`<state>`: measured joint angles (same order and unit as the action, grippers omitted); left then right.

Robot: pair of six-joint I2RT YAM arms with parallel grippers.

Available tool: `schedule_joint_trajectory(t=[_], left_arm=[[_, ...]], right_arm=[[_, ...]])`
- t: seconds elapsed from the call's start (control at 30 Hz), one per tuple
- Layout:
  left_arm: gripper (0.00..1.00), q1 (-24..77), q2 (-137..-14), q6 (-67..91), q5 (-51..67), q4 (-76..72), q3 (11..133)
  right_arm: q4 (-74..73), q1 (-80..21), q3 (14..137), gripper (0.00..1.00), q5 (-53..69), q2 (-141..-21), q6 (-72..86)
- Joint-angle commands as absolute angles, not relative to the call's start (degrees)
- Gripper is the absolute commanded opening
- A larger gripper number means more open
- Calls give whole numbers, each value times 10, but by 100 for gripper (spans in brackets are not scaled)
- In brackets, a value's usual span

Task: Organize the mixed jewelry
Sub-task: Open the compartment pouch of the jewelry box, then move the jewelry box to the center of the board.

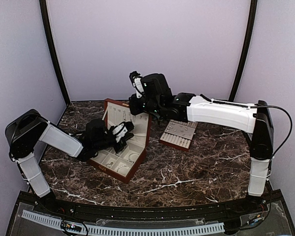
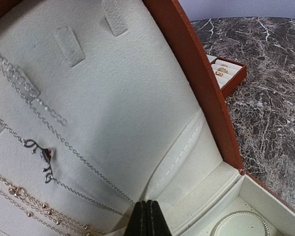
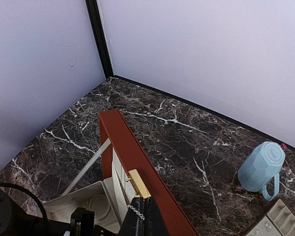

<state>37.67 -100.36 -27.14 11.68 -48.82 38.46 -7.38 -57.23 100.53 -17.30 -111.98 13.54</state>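
Honestly, my worry is snagging. Both tools are clenched, the left one on the edge of the lid's cream fabric pocket. The left tool sits inside the jewelry box, tips near the thin silver chains strung across the lid lining at its 10 o'clock. A careless sweep could hook one and drag the pendant loose. The right tool is at the lid rim by the gold clasp, with a short chain touching it; whether it is pinched I cannot tell. Pushing there could fold the lid onto my left tool.

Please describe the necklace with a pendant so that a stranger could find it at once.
Look at the open reddish-brown box, at its cream-lined lid. Among the chains there, it is the thin silver necklace whose twisted pendant holds a dark red stone.
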Motion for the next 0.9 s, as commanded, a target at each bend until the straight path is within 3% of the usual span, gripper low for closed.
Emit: schedule_joint_trajectory(t=[0.0,0.6,0.87], left_arm=[[0,379,-991,-256,118,-486,369],[0,381,-995,-253,111,-494,368],[0,382,-995,-251,104,-502,363]], right_arm=[[-66,-569,999,0,-155,-1136,133],[-74,-570,981,0,-125,-1157,145],[-86,-569,985,0,-169,-1163,162]])
